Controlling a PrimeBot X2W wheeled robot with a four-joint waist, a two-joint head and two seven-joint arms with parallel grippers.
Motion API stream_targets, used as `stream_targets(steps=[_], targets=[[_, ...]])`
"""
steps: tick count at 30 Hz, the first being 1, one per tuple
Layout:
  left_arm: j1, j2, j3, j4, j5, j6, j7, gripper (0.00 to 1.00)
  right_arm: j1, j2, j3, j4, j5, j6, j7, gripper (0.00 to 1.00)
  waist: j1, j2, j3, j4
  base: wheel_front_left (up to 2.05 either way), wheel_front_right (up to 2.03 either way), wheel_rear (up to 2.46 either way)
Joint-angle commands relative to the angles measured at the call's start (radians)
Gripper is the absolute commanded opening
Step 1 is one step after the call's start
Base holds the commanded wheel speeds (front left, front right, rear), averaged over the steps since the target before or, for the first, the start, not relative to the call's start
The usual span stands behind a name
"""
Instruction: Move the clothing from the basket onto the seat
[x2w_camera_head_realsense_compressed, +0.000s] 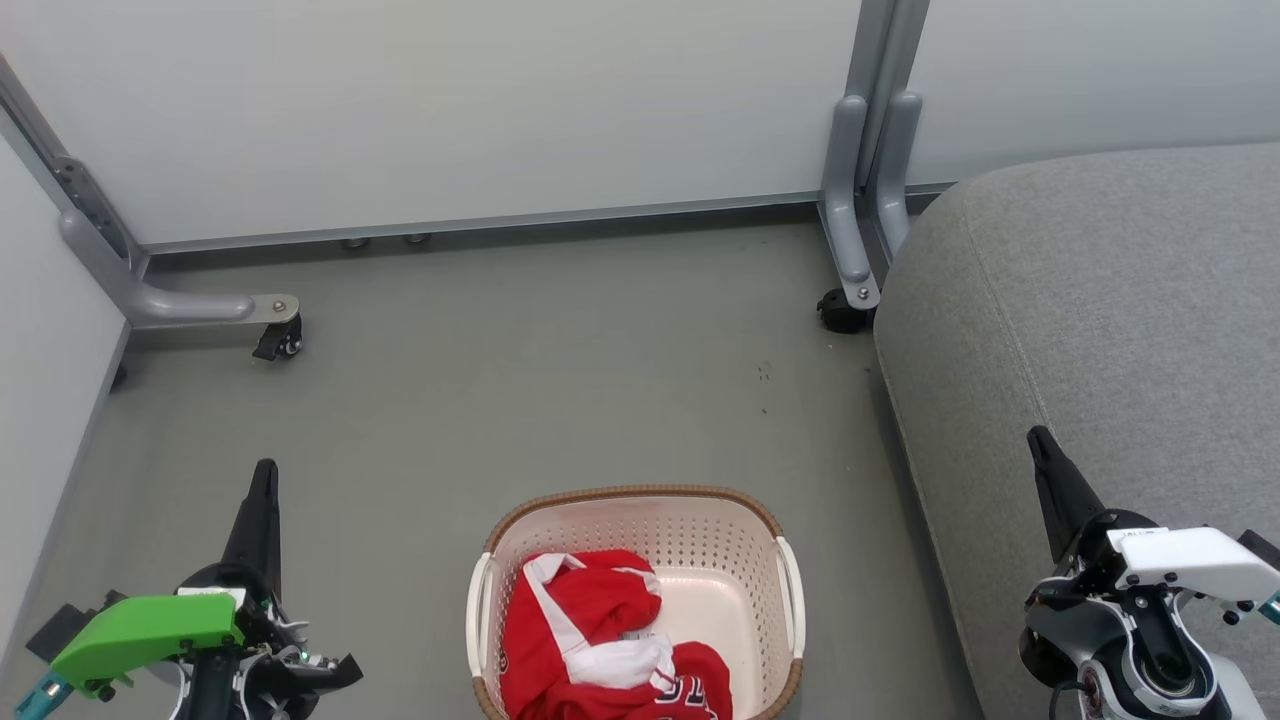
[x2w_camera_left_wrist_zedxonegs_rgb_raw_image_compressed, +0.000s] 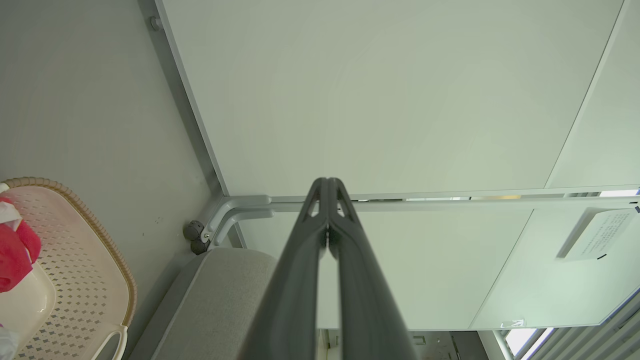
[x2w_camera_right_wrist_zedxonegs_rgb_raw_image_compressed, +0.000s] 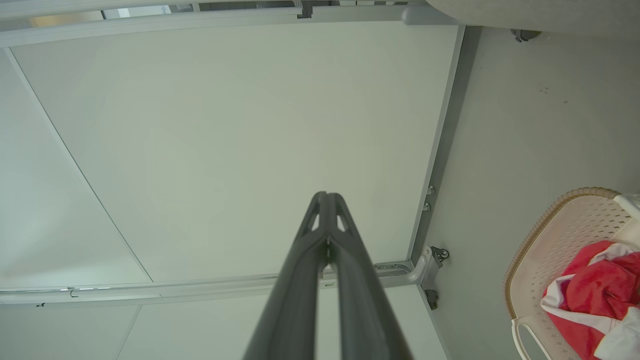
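Red clothing (x2w_camera_head_realsense_compressed: 590, 625) — in basket (x2w_camera_head_realsense_compressed: 640, 492), beside seat (x2w_camera_head_realsense_compressed: 1100, 300)

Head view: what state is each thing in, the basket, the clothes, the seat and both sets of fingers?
Basket: upright, part full.
Clothing: crumpled in the basket.
Seat: bare where seen.
Left fingers: shut, holding nothing.
Right fingers: shut, holding nothing.
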Motion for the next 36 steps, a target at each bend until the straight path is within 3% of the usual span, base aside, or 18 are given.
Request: stream_targets(steps=[1, 2, 12, 18, 36], targets=[[-0.013, 0.001, 0.001, -0.001, -0.004, -0.005, 0.004, 0.00, -0.009, -0.002, 0.000, 0.001, -0.005, 0.001, 0.001, 0.00, 0.0000, 0.0000, 0.000, 0.000, 0.00, 0.00, 0.00], [0.000, 0.000, 0.000, 0.000, 0.000, 0.000, 0.000, 1.00, 0.000, 0.000, 0.000, 0.000, 0.000, 0.000, 0.000, 1.00, 0.0000, 0.0000, 0.000, 0.000, 0.00, 0.00, 0.00], [-0.014, -0.001, -0.052, -0.005, 0.007, 0.000, -0.042, 1.00, 0.004, -0.001, 0.023, -0.013, -0.020, 0.000, -0.038, 1.00, 0.0000, 0.0000, 0.002, 0.000, 0.00, 0.00, 0.00], [-0.025, 0.004, -0.081, -0.029, 0.082, 0.000, -0.071, 1.00, 0.002, -0.017, 0.045, -0.029, -0.092, 0.000, -0.070, 1.00, 0.0000, 0.0000, 0.003, -0.001, 0.00, 0.00, 0.00], [-0.012, 0.006, -0.105, -0.112, 0.503, -0.001, -0.146, 1.00, 0.022, -0.024, 0.070, -0.134, -0.565, 0.000, -0.146, 1.00, 0.0000, 0.0000, 0.008, -0.003, 0.00, 0.00, 0.00]])
